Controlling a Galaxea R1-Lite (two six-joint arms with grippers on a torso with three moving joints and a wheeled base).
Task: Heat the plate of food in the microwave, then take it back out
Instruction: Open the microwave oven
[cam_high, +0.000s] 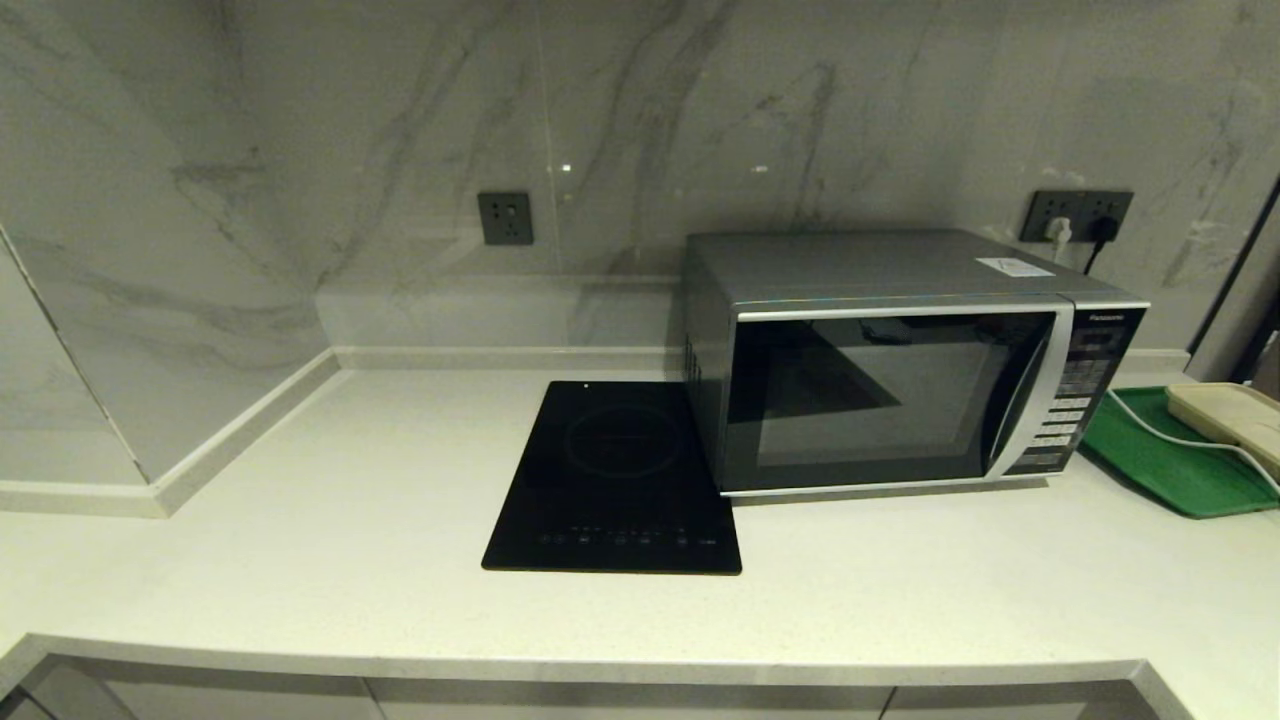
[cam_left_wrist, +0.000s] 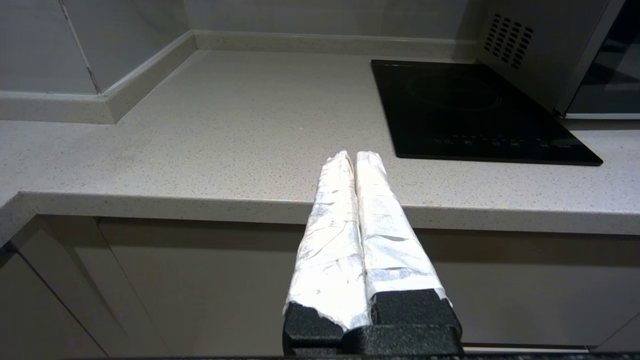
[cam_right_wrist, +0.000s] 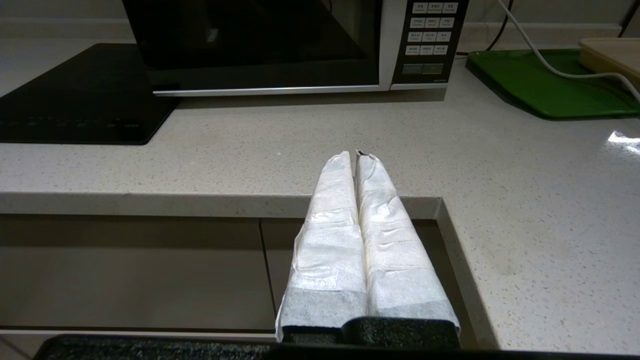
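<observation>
Left gripper (cam_left_wrist: 355, 156): white-wrapped fingers pressed together, empty, held off the front edge of the pale speckled stone countertop (cam_left_wrist: 240, 130), pointing toward the back wall.
Right gripper (cam_right_wrist: 356, 155): white-wrapped fingers likewise closed on nothing, just past the counter's front edge, facing the microwave's button panel.
Cabinet fronts (cam_right_wrist: 135, 270): beige, below the counter lip.
Flat black induction cooktop (cam_high: 615, 480): lying on the counter, its right edge touching the microwave's left side.
Silver-grey boxy microwave (cam_high: 900, 370): door shut, dark glass reflecting, curved silver handle beside the panel; interior not readable.
Green rectangular tray (cam_high: 1170, 460): right of the microwave, carrying a cream rectangular dish (cam_high: 1235, 415); white cable (cam_high: 1190, 440) draped across.
Plate of food: visible in none of the views.
</observation>
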